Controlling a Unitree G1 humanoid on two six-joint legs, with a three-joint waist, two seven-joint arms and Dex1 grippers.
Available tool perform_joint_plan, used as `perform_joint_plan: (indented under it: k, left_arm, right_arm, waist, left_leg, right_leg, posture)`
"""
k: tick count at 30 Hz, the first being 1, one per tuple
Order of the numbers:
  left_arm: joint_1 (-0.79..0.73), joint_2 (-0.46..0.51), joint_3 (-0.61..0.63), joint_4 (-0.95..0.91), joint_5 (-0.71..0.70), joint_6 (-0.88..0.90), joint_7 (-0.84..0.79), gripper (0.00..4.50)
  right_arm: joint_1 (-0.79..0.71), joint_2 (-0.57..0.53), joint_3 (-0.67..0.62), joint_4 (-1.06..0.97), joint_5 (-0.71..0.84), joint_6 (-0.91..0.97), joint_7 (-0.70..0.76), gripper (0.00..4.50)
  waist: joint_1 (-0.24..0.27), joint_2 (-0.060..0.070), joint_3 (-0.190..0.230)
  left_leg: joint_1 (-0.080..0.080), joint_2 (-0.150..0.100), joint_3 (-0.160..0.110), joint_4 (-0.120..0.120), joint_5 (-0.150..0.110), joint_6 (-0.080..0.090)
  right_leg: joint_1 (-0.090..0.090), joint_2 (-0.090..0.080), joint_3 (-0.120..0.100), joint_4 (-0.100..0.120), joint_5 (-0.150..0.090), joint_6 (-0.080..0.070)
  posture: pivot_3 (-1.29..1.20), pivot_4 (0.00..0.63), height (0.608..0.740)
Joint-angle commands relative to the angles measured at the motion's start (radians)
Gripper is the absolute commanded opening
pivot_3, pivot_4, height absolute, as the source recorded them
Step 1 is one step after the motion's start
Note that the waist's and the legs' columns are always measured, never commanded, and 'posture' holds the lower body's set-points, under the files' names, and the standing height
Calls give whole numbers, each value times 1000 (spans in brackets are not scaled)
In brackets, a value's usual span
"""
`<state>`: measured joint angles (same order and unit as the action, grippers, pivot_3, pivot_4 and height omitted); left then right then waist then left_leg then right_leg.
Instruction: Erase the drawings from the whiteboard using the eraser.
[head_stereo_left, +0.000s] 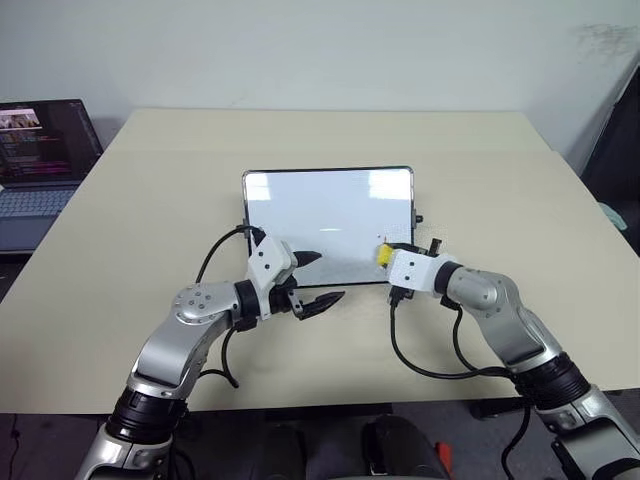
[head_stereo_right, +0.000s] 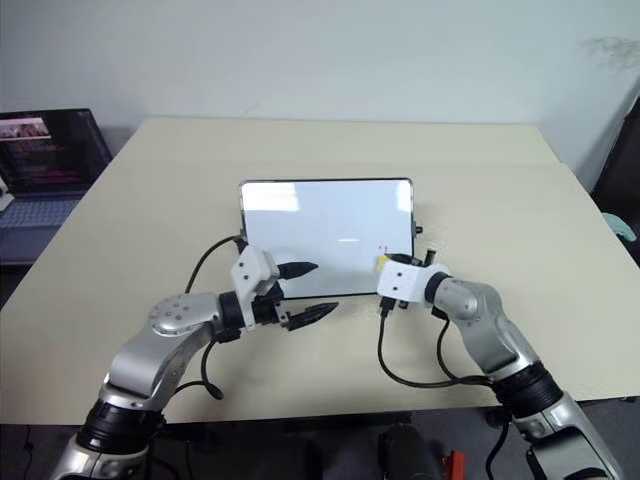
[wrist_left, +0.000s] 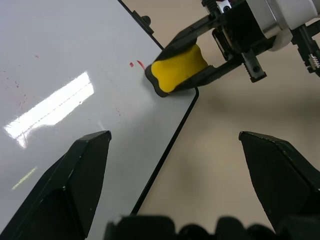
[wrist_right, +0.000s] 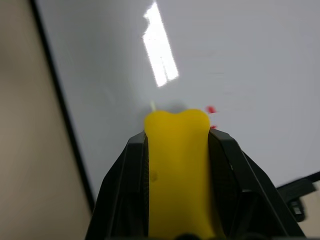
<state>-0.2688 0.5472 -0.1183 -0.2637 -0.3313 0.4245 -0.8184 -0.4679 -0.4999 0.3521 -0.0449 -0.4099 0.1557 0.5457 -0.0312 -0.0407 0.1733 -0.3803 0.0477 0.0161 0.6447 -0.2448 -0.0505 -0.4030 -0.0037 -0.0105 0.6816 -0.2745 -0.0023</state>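
The whiteboard (head_stereo_left: 328, 215), glossy white in a thin black frame, lies at the middle of the beige table. My right gripper (wrist_right: 177, 142) is shut on the yellow eraser (head_stereo_left: 383, 255), whose dark underside rests on the board near its near right corner (wrist_left: 175, 70). Of the drawings, small red flecks (wrist_left: 135, 64) show just beside the eraser's tip (wrist_right: 211, 110). The rest of the board's surface looks white with faint smudges. My left gripper (head_stereo_left: 330, 277) stands open at the board's near edge, nothing between its black fingers (wrist_left: 75, 185).
An open laptop (head_stereo_left: 40, 150) sits at the table's far left edge. Black cables (head_stereo_left: 430, 365) loop from my right wrist over the near table. A small black knob (head_stereo_left: 418, 217) sticks out from the board's right side. Bare tabletop (head_stereo_left: 520, 200) surrounds the board.
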Motion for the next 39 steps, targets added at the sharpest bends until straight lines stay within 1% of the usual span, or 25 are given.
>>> perform_joint_plan:
  k: [1,3,5,8,12,14,18,21,27,31,33,39]
  left_arm:
    - [-8,10,37,1,-1,-24,2,4500]
    - [-5,13,42,5,0,-26,2,4500]
    - [-2,16,47,2,-1,-25,2,4500]
    - [2,16,53,-1,-2,-23,6,4500]
    - [6,17,60,-3,-1,-21,11,4500]
    - [6,20,67,0,0,-23,12,4500]
    - [-4,27,79,14,4,-30,10,4500]
    - [-8,28,81,19,5,-33,10,4500]
    - [5,25,80,13,6,-36,11,4500]
    - [7,21,76,12,6,-37,12,4500]
    - [7,20,76,12,5,-37,12,4500]
    - [7,22,79,14,6,-37,12,4500]
  right_arm:
    - [-31,12,-54,47,-19,4,-76,1284]
    - [-37,16,-60,54,-19,0,-95,1284]
    - [-30,8,-52,62,-18,4,-81,1284]
    - [-10,-6,-34,57,-9,8,-37,1284]
    - [37,-45,14,41,-12,50,79,1284]
    - [53,-48,18,34,-2,80,116,1284]
    - [51,-43,18,31,-8,94,142,1284]
    - [27,-19,2,41,-11,73,105,1284]
    - [-60,62,-61,73,-8,-20,-72,1284]
    - [-95,95,-80,88,-1,-32,-130,1284]
    - [-94,92,-75,97,-1,-19,-115,1284]
    - [0,16,3,77,-10,89,84,1284]
  waist:
    - [0,0,0]
    - [1,0,0]
    - [1,0,0]
    - [2,0,0]
    - [3,0,0]
    - [2,-1,-1]
    - [-1,-2,-2]
    - [-1,-3,-2]
    - [-4,-2,-2]
    - [2,-2,-2]
    - [2,-2,-2]
    - [3,-2,-2]
  left_leg:
    - [0,0,0,0,0,0]
    - [-1,0,0,0,0,0]
    - [-2,0,0,-1,0,0]
    - [-2,0,1,0,0,0]
    - [-2,0,1,0,0,0]
    - [-1,0,1,-1,0,0]
    - [1,1,1,0,0,0]
    - [1,1,0,0,1,1]
    - [1,2,0,0,1,1]
    - [-2,2,1,-1,1,1]
    - [-4,1,2,-1,1,1]
    - [-4,1,2,-1,0,1]
  right_leg:
    - [0,0,0,0,0,0]
    - [0,0,0,0,0,0]
    - [-1,0,0,-1,0,0]
    - [-1,0,1,-1,0,0]
    - [-1,0,0,-1,0,0]
    - [-1,0,0,-1,0,0]
    - [0,0,1,-1,1,0]
    - [0,0,0,-1,1,0]
    - [-1,1,1,0,2,-1]
    - [-2,1,1,-1,2,-1]
    - [-3,1,1,-3,1,-1]
    - [-2,-1,1,-4,0,-1]
  posture:
    - [0,150,740]
    - [0,150,740]
    - [0,150,740]
    - [0,150,740]
    - [0,150,740]
    - [0,150,740]
    - [0,150,740]
    - [0,150,740]
    - [0,150,740]
    - [0,150,740]
    - [0,150,740]
    - [0,150,740]
